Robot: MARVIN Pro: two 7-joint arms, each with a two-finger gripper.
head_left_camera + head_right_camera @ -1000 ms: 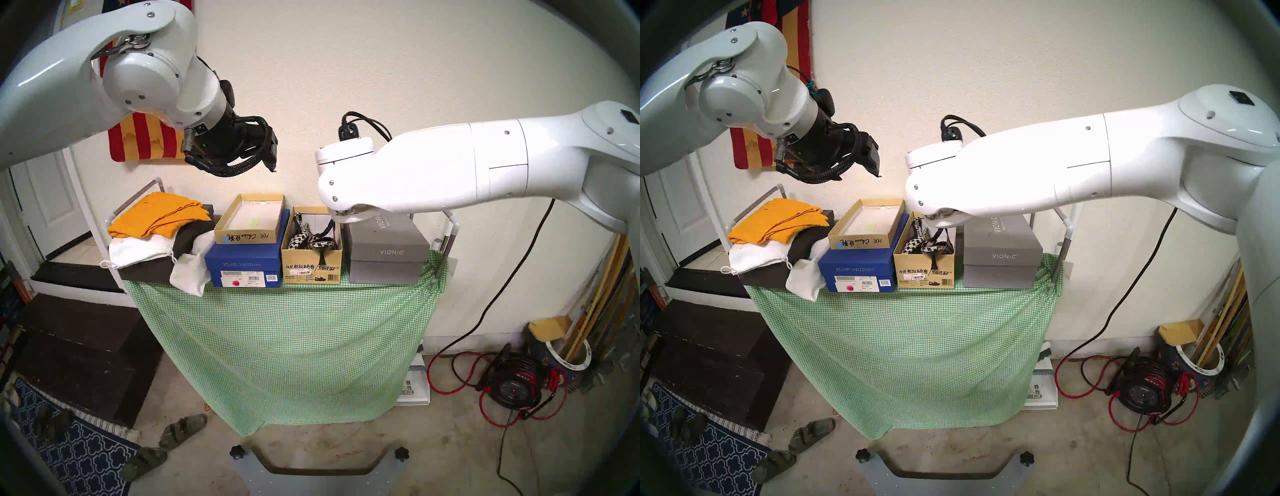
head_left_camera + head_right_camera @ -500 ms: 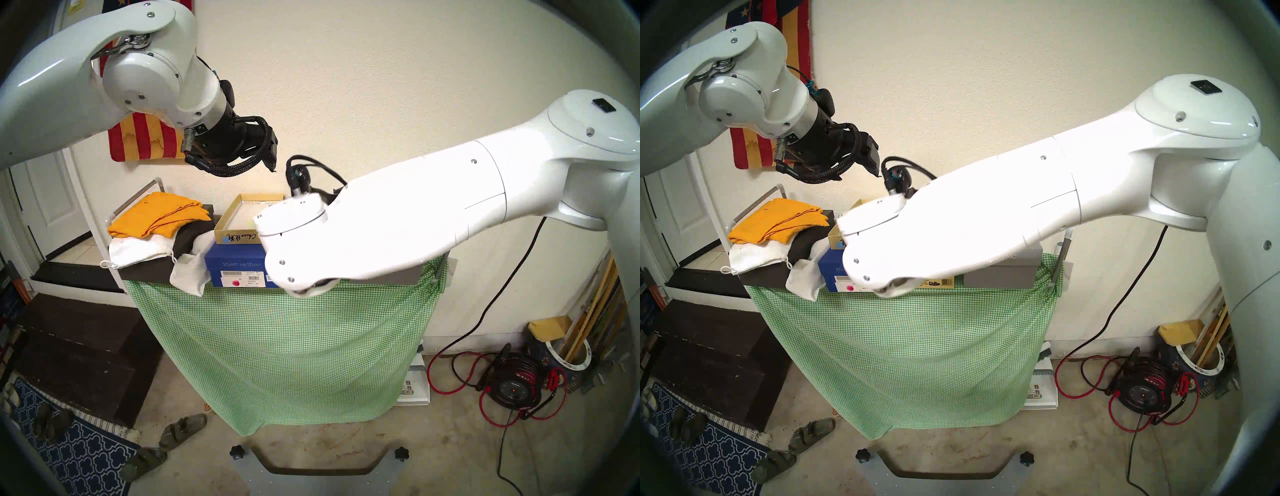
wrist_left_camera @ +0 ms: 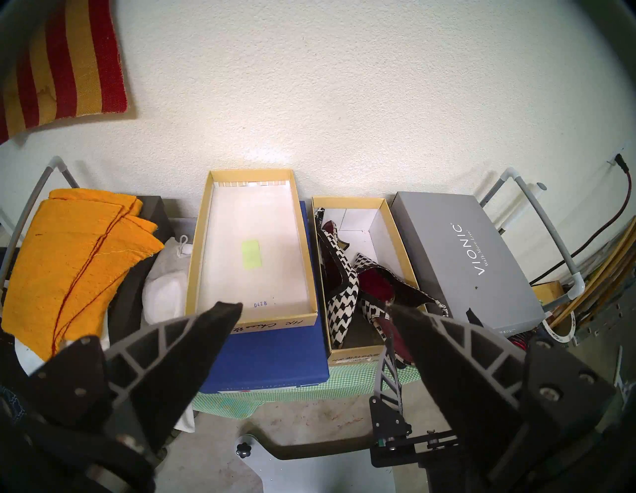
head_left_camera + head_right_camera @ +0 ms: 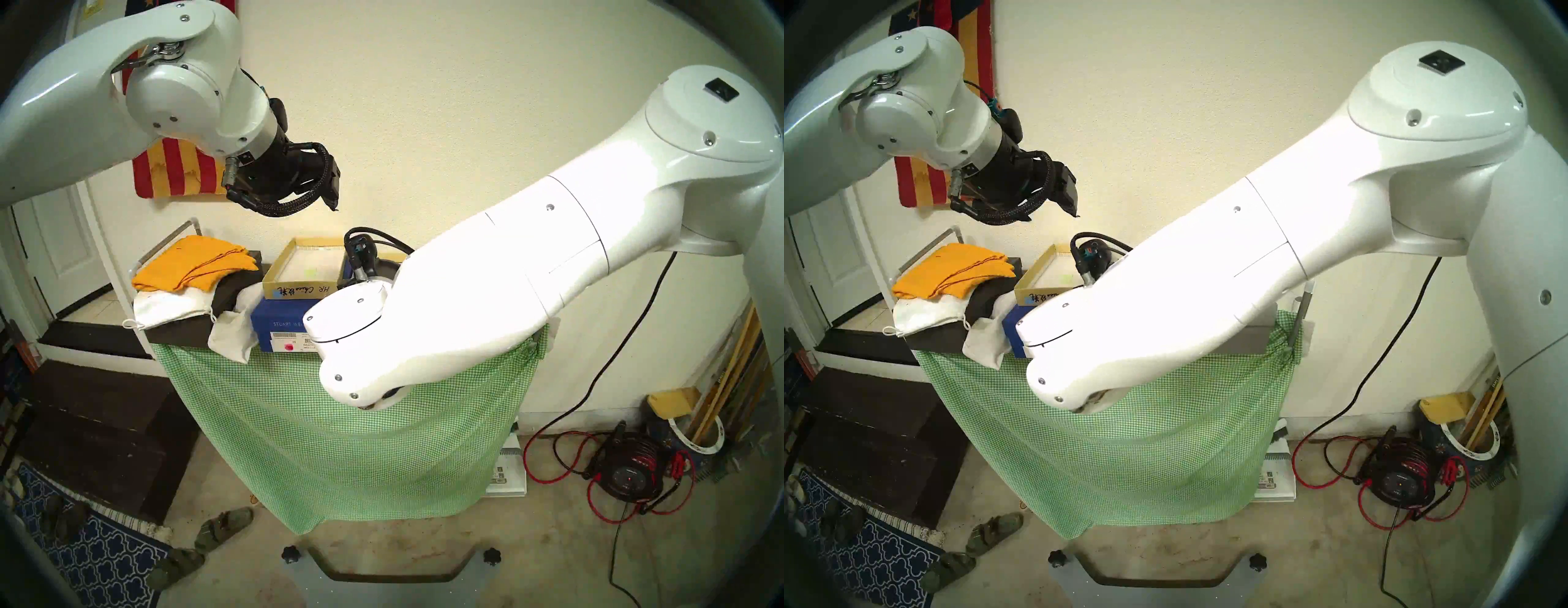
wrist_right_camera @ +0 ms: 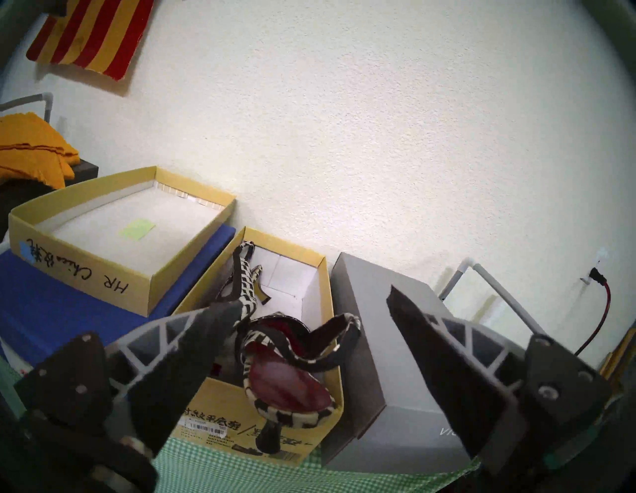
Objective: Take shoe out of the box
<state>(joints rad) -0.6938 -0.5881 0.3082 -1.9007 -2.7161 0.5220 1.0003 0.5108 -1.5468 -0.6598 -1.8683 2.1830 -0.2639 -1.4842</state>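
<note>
Two shoes: both houndstooth heels (image 3: 339,275) lie inside the tan shoebox (image 5: 320,275), neither lifted out.
Shoebox: on the green-checked table (image 4: 339,424), between the blue Stuart Weitzman box (image 3: 275,358) and the grey VIONIC box (image 3: 468,254); its lid (image 3: 201,241) rests upturned on the blue box.
Right gripper (image 5: 309,306): jaws spread, empty, just short of the box's front, facing the near shoe (image 5: 285,382).
Left gripper (image 3: 316,308): jaws apart, empty, high above the boxes.
Progress: nothing extracted; reach, grasp and lift remain, I judge.
</note>
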